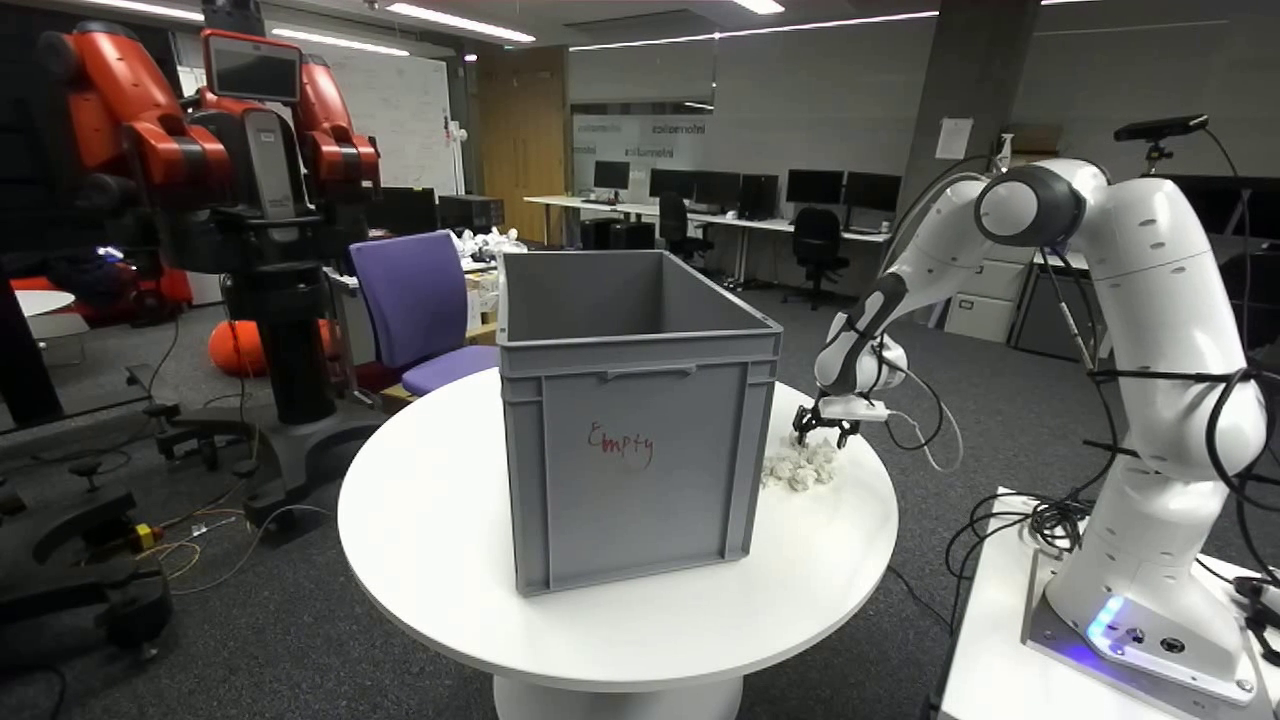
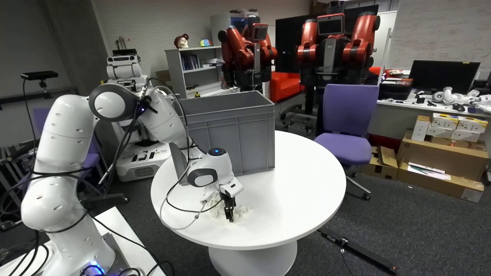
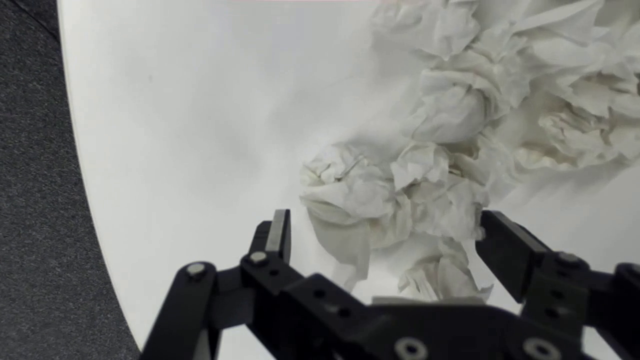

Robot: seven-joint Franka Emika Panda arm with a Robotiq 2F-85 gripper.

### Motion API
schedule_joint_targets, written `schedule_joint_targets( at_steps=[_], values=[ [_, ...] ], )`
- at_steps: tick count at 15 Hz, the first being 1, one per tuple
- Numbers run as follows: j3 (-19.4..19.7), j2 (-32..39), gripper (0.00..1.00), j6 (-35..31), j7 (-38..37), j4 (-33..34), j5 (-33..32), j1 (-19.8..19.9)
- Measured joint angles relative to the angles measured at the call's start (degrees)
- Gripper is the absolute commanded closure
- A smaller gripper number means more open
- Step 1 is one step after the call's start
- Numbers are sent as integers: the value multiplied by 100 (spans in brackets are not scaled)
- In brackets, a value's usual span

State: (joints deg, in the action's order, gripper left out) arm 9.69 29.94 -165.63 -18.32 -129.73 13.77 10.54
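I'm holding the jaws spread, pinching nothing, astride crumpled paper wads [image 3: 350,187] on the round desk [image 1: 430,560], seemingly leaving their bulk room. In the wrist view, more are leaning together toward one o'clock. In an exterior view, a gray plastic crate [image 1: 640,510] is standing upright at the jaws' nine o'clock.

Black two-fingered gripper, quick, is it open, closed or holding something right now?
Black two-fingered gripper: open, gripping nothing; crumpled white paper balls lie between its wide-set jaws.
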Motion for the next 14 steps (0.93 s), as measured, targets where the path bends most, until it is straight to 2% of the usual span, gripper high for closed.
schedule_joint_targets(
  at_steps=[1,2,3,12,14],
  values=[
    [0,51,25,0,0,32,0,-22],
    [0,101,26,0,0,65,0,-41],
    [0,131,32,0,-1,83,0,-60],
    [18,65,100,0,-12,146,4,-76],
    [20,-6,100,0,-13,149,23,-66]
  ],
)
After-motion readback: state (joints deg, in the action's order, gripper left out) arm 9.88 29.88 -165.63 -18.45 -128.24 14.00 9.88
